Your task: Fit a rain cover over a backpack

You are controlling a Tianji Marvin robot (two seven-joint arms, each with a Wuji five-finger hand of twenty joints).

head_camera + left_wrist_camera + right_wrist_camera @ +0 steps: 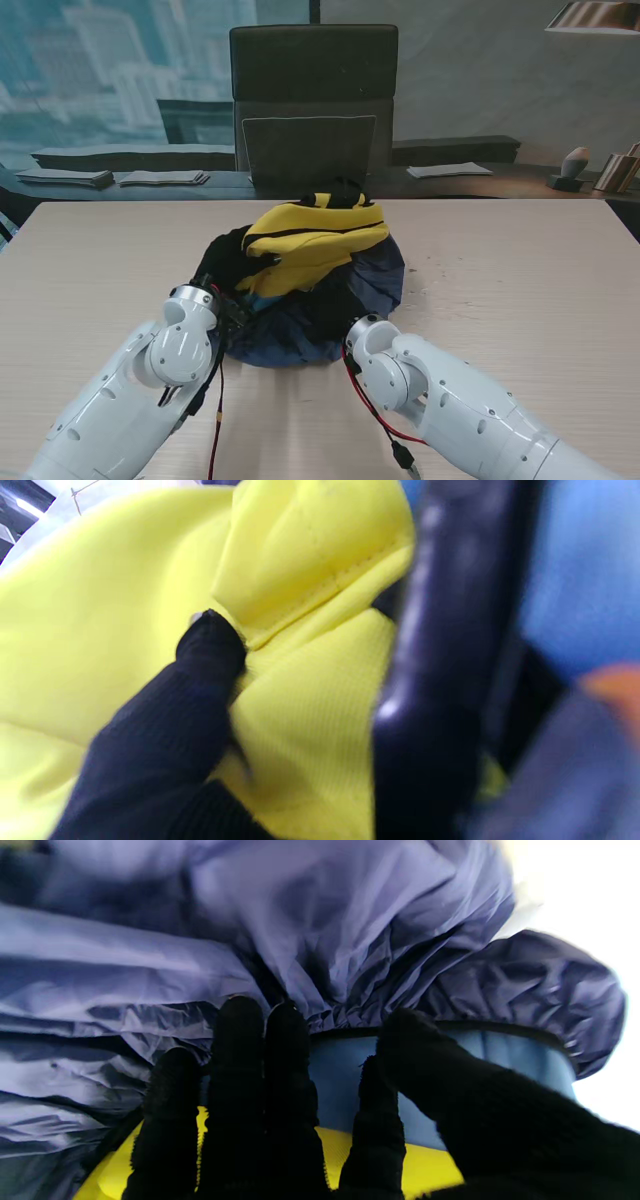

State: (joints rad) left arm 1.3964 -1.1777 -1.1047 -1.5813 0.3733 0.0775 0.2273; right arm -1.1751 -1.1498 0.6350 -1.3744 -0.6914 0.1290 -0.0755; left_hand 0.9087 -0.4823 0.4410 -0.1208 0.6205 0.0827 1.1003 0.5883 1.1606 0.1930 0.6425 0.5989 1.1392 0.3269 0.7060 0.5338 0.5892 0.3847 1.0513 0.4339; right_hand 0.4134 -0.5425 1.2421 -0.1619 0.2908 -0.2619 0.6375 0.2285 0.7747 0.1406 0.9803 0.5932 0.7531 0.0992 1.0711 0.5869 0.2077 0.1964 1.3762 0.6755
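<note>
Both hands visible by bunched rain cover (330,320) in stand view, dark strap (435,680) blurred at left wrist

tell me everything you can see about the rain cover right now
The rain cover is thin, crinkly dark navy fabric, shiny like nylon, with a gathered elastic hem. It lies bunched on the table around the near and right sides of the yellow and black backpack, whose top is bare. The right hand, in a black glove, has its fingertips at the hem.

Yellow backpack (315,240) lies seemingly half inside navy rain cover (340,300).
</note>
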